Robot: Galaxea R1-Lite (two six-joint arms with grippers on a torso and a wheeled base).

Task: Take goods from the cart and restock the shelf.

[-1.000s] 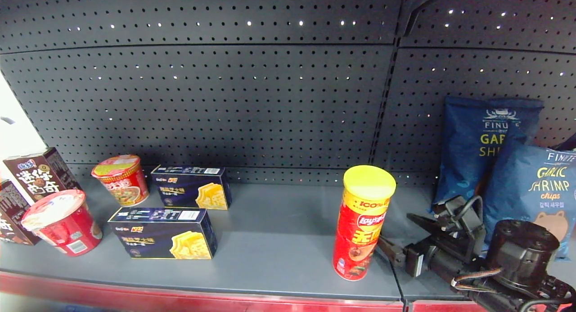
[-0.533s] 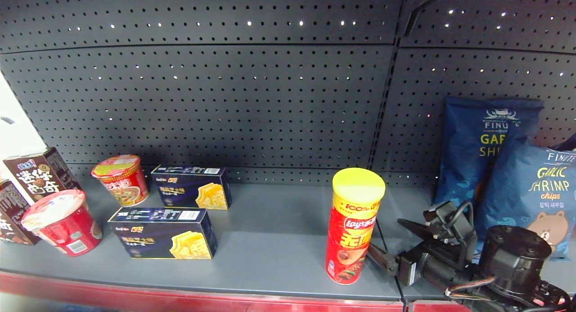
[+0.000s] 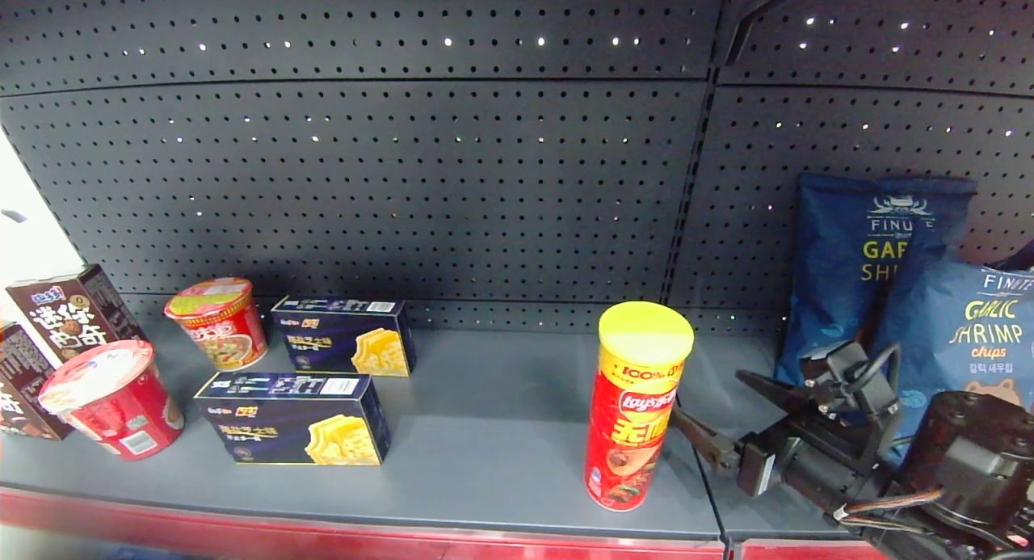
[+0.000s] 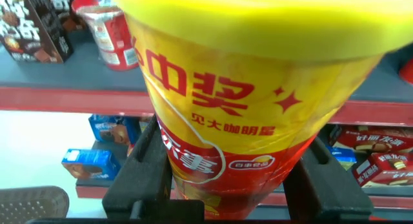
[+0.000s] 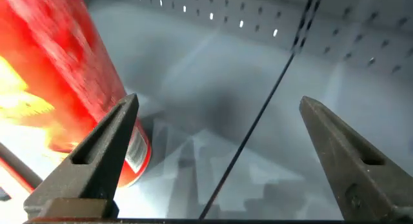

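Chip can (image 3: 638, 406): red tube, yellow lid, upright on the grey shelf (image 3: 485, 431), near the front edge, just short of the seam between two shelf panels. Right wrist view has the same can (image 5: 58, 75) close beside one finger.

Right gripper (image 3: 707, 393): low over the shelf to the right of the can, jaws spread wide and holding nothing. The nearer fingertip is just beside the can's side; I can't tell whether it touches. Wrist view confirms the gap, with bare shelf between the fingers (image 5: 219, 101).

Left gripper (image 4: 232, 166): clamped on a second can (image 4: 245, 88), also red with a yellow lid, one dark finger on each side of the body.

Left part of shelf: two dark blue boxes (image 3: 343, 335) (image 3: 295, 418), one behind the other. Beyond them are two red noodle cups (image 3: 216, 322) (image 3: 113, 398), then brown boxes (image 3: 69, 309) at the edge.

Right part of shelf: two blue snack bags (image 3: 872, 245) (image 3: 961, 326) leaning against the perforated back panel (image 3: 404, 180), behind the right arm.
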